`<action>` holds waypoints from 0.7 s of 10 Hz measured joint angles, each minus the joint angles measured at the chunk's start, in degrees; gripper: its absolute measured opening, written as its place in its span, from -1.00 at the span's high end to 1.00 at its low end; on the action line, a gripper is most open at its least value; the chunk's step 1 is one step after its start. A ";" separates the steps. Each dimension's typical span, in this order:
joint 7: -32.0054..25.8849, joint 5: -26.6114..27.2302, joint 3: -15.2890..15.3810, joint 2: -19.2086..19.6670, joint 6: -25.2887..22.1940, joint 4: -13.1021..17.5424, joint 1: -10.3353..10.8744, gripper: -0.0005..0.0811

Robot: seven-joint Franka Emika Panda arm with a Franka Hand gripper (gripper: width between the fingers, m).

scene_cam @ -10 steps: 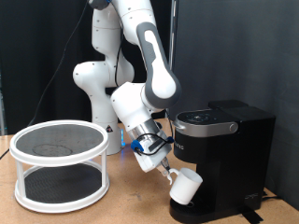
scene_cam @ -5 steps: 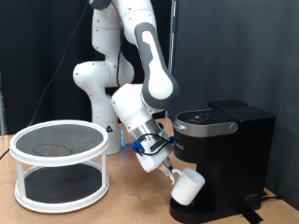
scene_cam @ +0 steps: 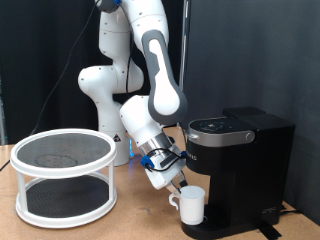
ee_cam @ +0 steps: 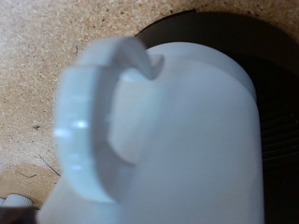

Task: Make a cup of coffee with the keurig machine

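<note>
The white cup (scene_cam: 191, 204) stands upright on the round drip base of the black keurig machine (scene_cam: 240, 165), under its brew head. Its handle points to the exterior view's left. My gripper (scene_cam: 171, 189) is tilted down just above the handle, open, with nothing seen between its fingers. In the wrist view the cup (ee_cam: 187, 140) fills the picture, blurred, with its handle (ee_cam: 89, 121) close to the camera and the dark base behind it. The machine's lid is shut.
A white two-tier round rack with a dark mesh top (scene_cam: 62, 175) stands on the wooden table (scene_cam: 130, 225) at the exterior view's left. The robot's base rises behind it. A black curtain closes the back.
The cup was tilted in the gripper above the drip base. Now it stands upright on the base, and the gripper has opened.
</note>
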 joint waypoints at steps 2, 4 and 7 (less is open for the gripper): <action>-0.02 0.01 -0.07 0.04 -0.24 -0.21 -0.20 -0.68; -0.09 0.01 -0.21 0.01 -0.90 -0.45 -0.50 -0.79; -0.14 0.01 -0.20 -0.27 -1.88 -0.75 -0.61 -0.81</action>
